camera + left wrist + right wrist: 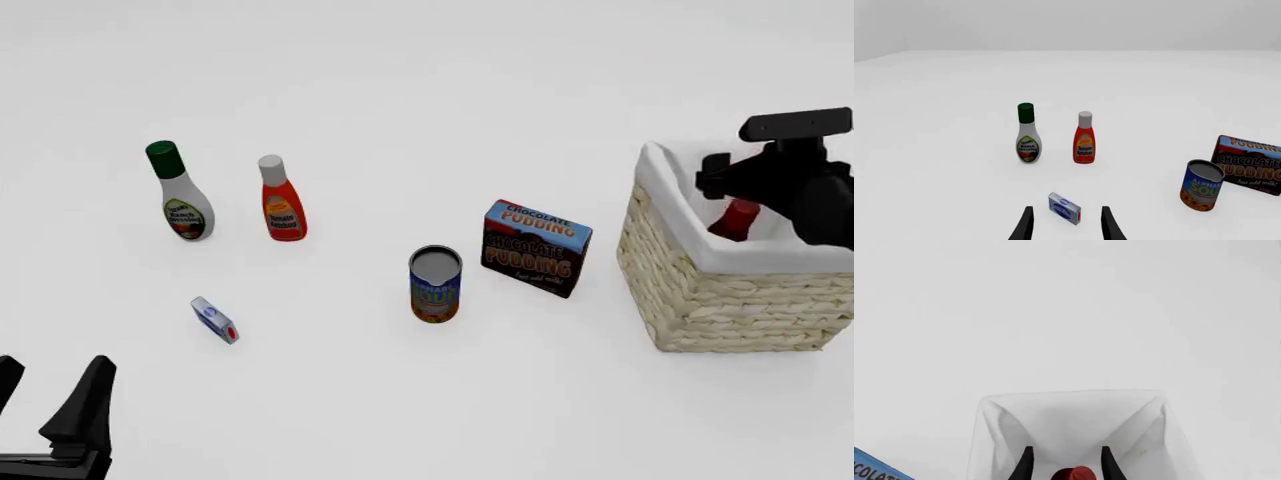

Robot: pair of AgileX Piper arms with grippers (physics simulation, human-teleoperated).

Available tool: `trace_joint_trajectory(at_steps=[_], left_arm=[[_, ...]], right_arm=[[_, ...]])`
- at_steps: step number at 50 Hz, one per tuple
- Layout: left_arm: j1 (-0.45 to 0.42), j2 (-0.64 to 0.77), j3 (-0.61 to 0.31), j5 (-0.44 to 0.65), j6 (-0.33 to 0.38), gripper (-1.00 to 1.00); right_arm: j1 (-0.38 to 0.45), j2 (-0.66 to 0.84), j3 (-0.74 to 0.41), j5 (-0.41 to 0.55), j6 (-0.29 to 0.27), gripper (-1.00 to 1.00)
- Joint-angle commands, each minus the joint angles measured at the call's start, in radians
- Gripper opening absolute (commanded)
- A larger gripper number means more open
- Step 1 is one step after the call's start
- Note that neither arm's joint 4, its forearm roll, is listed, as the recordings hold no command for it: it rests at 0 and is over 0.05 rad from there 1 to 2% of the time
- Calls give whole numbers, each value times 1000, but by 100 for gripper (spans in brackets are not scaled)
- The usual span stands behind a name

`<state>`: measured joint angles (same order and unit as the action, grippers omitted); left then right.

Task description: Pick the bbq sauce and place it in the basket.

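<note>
you had the right gripper (742, 222) over the basket (721, 300), with its fingers open and the bbq sauce (735, 220) let go; only the red cap and a bit of the dark body showed above the white lining. in the right wrist view the red cap (1074, 474) sat in the gap between the two dark fingers (1026, 464), and they looked wide open. the bottle rested inside the basket; whether it touched the bottom was hidden.

so the pick was done and the carry looked finished. what seemed left was a clean lift out past the rim.

your left gripper (1066, 225) sat idle near your side of the table, its fingers apart and holding nothing, with a small blue and white box (1065, 208) lying on the table beyond it.
</note>
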<state>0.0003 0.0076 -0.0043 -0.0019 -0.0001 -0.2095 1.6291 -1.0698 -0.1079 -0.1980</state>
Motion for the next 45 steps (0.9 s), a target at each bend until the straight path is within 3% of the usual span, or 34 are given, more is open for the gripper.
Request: trace_joint_trajectory(at_steps=[1,45], left_arm=[[0,0,0,0,0,100],[0,0,0,0,0,100]], right_arm=[[6,-31,-6,18,1,100],[79,-315,-22,162,29,100]])
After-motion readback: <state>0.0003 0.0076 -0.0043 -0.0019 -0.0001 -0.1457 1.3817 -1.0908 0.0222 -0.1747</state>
